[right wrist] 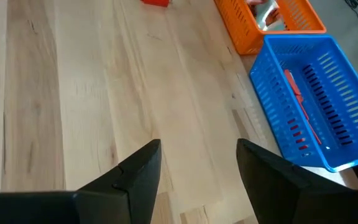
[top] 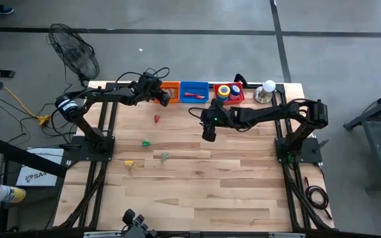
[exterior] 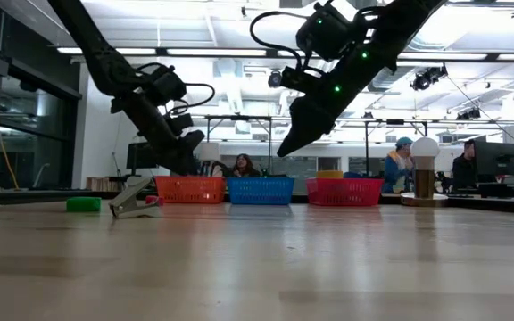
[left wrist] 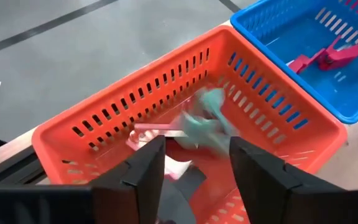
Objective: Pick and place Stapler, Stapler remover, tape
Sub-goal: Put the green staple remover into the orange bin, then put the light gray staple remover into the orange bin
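Note:
Three baskets stand in a row along the far edge: orange (top: 171,87), blue (top: 194,91) and red (top: 233,92). The red one holds tape rolls (top: 224,91). My left gripper (left wrist: 197,149) hangs open over the orange basket (left wrist: 185,118). A blurred teal thing (left wrist: 207,121) sits just past its fingertips, apart from them, above a pink thing (left wrist: 169,168) on the basket floor. A red thing (left wrist: 325,57) lies in the blue basket. My right gripper (top: 208,135) hangs open over bare table near the blue basket (right wrist: 316,99), with nothing between its fingers.
Small loose things lie on the table's left half: red (top: 156,119), green (top: 146,142), grey (top: 164,157) and yellow (top: 129,163). A white ball on a metal base (top: 267,91) stands at the far right. A fan (top: 75,49) stands beyond the far left corner. People sit in the room behind.

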